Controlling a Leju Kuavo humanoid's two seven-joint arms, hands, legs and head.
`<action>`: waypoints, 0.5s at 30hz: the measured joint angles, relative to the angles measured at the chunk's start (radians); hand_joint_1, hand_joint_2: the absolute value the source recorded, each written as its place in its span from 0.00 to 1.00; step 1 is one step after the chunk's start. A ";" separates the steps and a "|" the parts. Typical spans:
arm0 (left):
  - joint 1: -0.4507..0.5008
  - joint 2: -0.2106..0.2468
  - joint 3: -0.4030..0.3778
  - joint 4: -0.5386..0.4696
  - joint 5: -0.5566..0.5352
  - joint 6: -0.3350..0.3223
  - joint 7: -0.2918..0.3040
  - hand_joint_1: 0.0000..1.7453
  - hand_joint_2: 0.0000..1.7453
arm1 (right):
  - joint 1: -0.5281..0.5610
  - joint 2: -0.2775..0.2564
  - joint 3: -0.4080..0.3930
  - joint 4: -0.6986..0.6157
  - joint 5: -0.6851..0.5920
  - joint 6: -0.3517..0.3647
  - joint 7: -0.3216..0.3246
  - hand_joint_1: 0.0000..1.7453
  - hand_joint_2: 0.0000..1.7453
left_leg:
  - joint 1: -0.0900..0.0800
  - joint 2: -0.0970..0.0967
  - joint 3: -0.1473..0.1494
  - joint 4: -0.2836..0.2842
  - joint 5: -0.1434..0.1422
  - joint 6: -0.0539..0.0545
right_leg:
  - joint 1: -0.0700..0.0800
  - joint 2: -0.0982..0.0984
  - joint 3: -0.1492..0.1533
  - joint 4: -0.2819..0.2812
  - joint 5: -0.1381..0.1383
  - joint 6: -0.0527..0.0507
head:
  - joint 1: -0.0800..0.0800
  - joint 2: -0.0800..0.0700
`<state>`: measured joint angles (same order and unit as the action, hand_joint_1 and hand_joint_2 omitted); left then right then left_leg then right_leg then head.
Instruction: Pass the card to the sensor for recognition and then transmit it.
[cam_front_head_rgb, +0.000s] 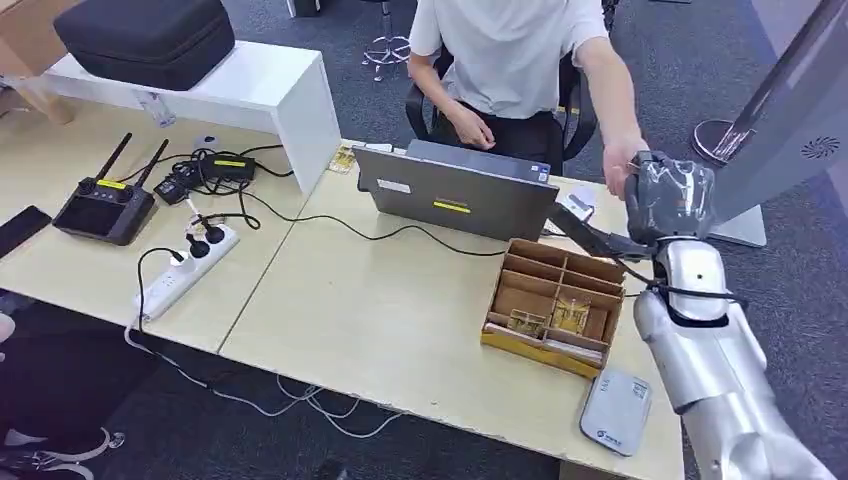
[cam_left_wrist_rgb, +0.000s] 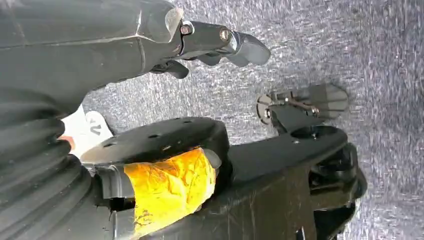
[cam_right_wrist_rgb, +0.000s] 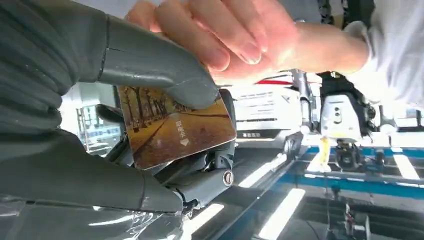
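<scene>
The right hand (cam_right_wrist_rgb: 150, 115) pinches the card (cam_right_wrist_rgb: 175, 127) under its thumb, raised toward a person's hand (cam_right_wrist_rgb: 225, 35). Releasing before that hand grips could drop it.

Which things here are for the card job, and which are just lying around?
For the job:
card, held in the right hand
person's hand at the card
grey sensor pad
card box

Lying about:
laptop
power strip
remote controller
black case
</scene>
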<state>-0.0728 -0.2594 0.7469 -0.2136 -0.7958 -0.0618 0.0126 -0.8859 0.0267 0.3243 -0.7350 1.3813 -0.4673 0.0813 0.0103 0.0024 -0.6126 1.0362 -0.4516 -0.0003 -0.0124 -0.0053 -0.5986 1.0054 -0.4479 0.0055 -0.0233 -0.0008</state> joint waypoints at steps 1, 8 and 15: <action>0.000 0.000 0.000 0.000 -0.002 -0.001 0.000 0.00 1.00 | -0.012 0.001 0.000 0.021 -0.004 0.004 0.003 1.00 1.00 | 0.000 0.000 0.000 0.000 0.000 0.000 | 0.000 0.000 0.000 0.000 0.000 0.000 | 0.000 0.000; 0.000 -0.001 -0.007 0.000 -0.016 -0.010 -0.003 0.00 1.00 | -0.077 0.006 -0.004 0.146 -0.039 0.034 0.052 0.00 1.00 | 0.000 -0.001 0.000 0.000 0.000 0.000 | 0.000 -0.001 0.000 0.000 0.000 0.000 | -0.001 0.000; -0.001 -0.005 -0.016 0.000 -0.022 -0.028 0.024 0.00 1.00 | -0.088 0.003 -0.022 0.212 -0.053 0.032 0.074 0.00 1.00 | 0.000 -0.001 0.000 0.000 0.000 0.000 | 0.000 0.000 -0.001 0.000 0.000 0.000 | 0.000 0.000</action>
<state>-0.0735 -0.2644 0.7309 -0.2136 -0.8179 -0.0896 0.0370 -0.9740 0.0301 0.3021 -0.5234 1.3283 -0.4356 0.1557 0.0103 0.0019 -0.6125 1.0364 -0.4517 -0.0003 -0.0124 -0.0056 -0.5999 1.0050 -0.4480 0.0055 -0.0237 -0.0008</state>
